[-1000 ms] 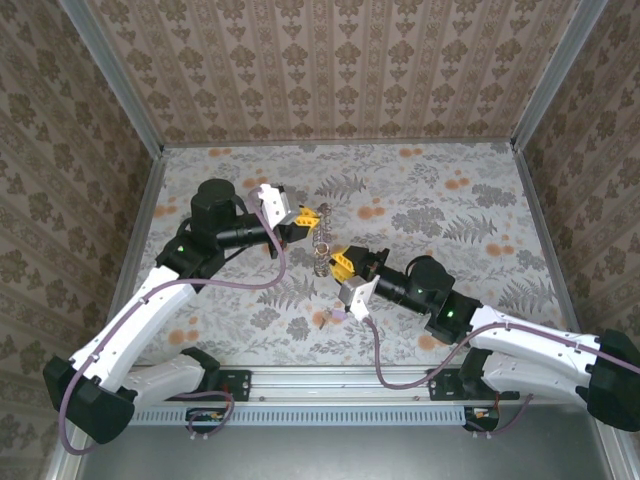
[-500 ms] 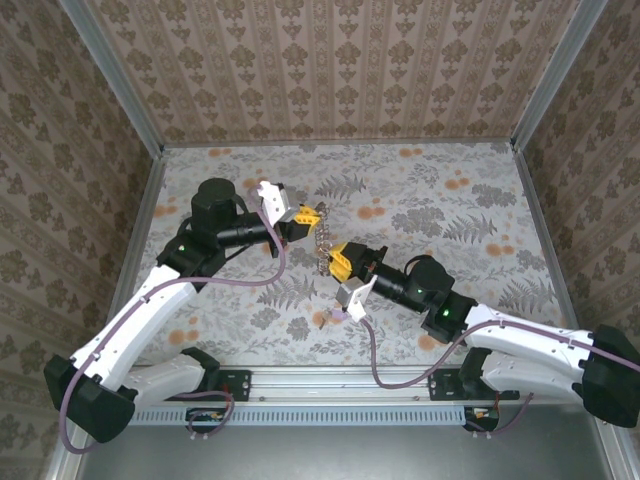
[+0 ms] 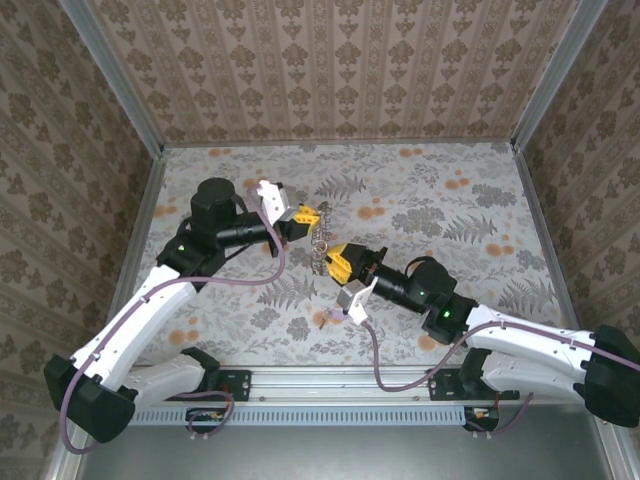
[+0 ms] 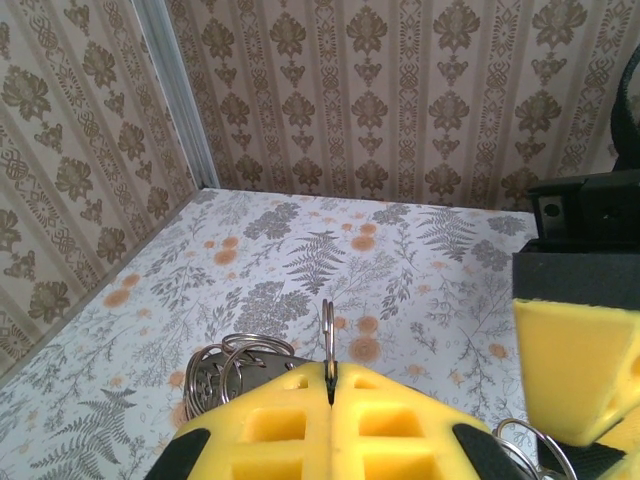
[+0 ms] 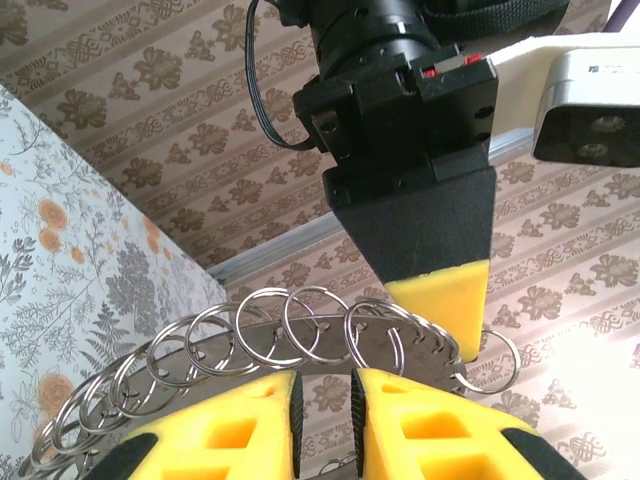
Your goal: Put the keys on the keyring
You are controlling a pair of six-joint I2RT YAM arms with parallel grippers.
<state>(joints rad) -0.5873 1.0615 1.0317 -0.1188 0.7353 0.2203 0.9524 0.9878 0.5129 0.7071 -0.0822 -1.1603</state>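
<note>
Only the left gripper (image 3: 306, 214) clenches the keyring (image 3: 320, 240). The right gripper has edged closer to the left.

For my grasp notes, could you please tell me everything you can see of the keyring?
The keyring is a dark, flat metal band curved into an arc, strung with many overlapping silvery wire loops, so it looks wreath-like. It is held up, pinched between the left fingers.
</note>
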